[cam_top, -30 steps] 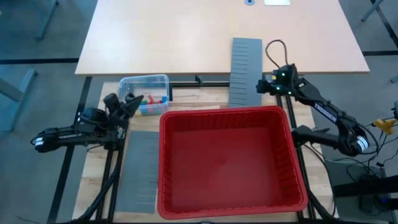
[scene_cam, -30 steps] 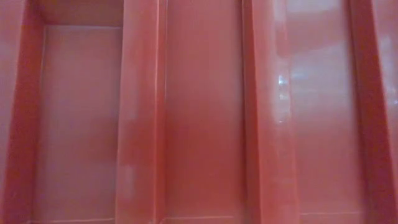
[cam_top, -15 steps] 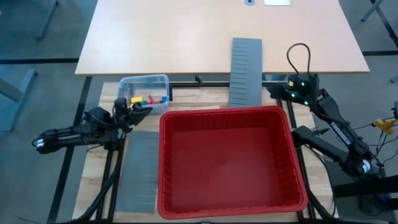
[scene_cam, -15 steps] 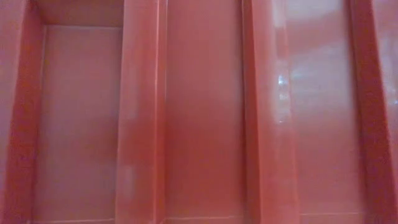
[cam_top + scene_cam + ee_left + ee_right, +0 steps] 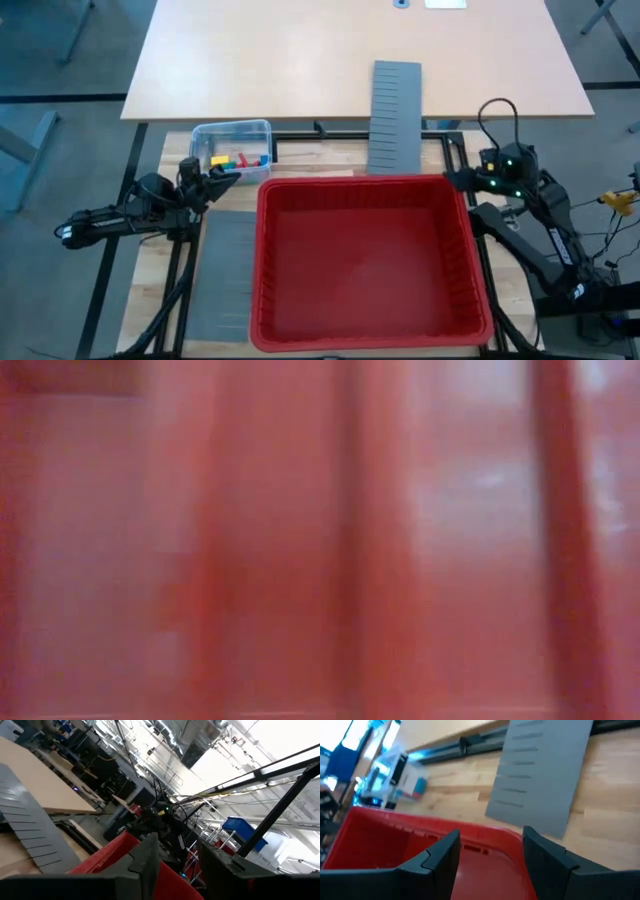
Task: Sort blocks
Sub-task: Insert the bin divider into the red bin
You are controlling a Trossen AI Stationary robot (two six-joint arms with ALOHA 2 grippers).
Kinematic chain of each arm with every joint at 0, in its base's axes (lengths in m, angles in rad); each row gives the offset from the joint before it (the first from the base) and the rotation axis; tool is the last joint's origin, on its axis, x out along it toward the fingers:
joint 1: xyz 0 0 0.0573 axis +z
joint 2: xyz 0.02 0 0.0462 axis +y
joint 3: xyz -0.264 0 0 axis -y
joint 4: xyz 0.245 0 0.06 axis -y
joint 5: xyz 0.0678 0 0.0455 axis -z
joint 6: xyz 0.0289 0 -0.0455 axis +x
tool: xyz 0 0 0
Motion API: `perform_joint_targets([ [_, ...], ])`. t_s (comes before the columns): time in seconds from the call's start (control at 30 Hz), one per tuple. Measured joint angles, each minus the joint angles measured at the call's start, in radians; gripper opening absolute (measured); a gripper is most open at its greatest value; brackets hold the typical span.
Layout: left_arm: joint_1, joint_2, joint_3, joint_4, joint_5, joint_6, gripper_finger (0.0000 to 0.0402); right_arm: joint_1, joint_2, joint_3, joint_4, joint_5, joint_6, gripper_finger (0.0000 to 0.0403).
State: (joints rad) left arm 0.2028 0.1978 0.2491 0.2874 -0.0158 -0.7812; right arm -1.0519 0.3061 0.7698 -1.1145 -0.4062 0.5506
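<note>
Your small coloured plastic blocks (image 5: 238,159) sit in the clear plastic tub (image 5: 232,132), none sorted. The left gripper (image 5: 222,174), fingers apart and empty, hovers just beside it; a careless reach could shove it. The right gripper (image 5: 490,854) gapes over the big red plastic bin (image 5: 370,262).

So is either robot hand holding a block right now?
No. The right gripper is open and empty over the red bin's far edge. The left gripper shows a bare gap. The blocks lie in the clear tub.
</note>
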Motion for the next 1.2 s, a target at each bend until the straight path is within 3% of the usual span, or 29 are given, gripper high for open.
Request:
perform_joint_targets([
  [0.07,0.000,0.000,0.000,-0.001,0.000,-0.012,0.0114,0.000,-0.006,0.021,-0.068,0.008,-0.029,0.0190],
  [0.17,0.000,0.001,0.000,0.000,0.000,-0.017,0.0116,0.000,-0.002,0.057,-0.198,0.108,-0.057,0.0190],
  [0.23,0.000,0.001,0.000,0.000,0.000,-0.018,0.0115,0.000,0.006,0.100,-0.194,0.164,-0.078,0.0190],
  [0.33,0.000,0.001,0.000,0.001,0.000,-0.018,0.0112,0.000,0.030,0.141,-0.302,0.168,-0.112,0.0190],
  [0.47,0.000,0.001,0.000,0.001,0.000,-0.018,0.0111,0.000,0.057,0.178,-0.434,0.099,-0.163,0.0190],
  [0.87,0.000,0.003,0.000,0.002,-0.002,-0.018,0.0111,0.000,0.065,0.134,-0.435,-0.066,-0.166,0.0184],
  [1.2,0.000,0.003,0.000,0.002,-0.004,-0.025,0.0112,-0.001,0.071,0.049,-0.312,-0.198,-0.090,0.0067],
])
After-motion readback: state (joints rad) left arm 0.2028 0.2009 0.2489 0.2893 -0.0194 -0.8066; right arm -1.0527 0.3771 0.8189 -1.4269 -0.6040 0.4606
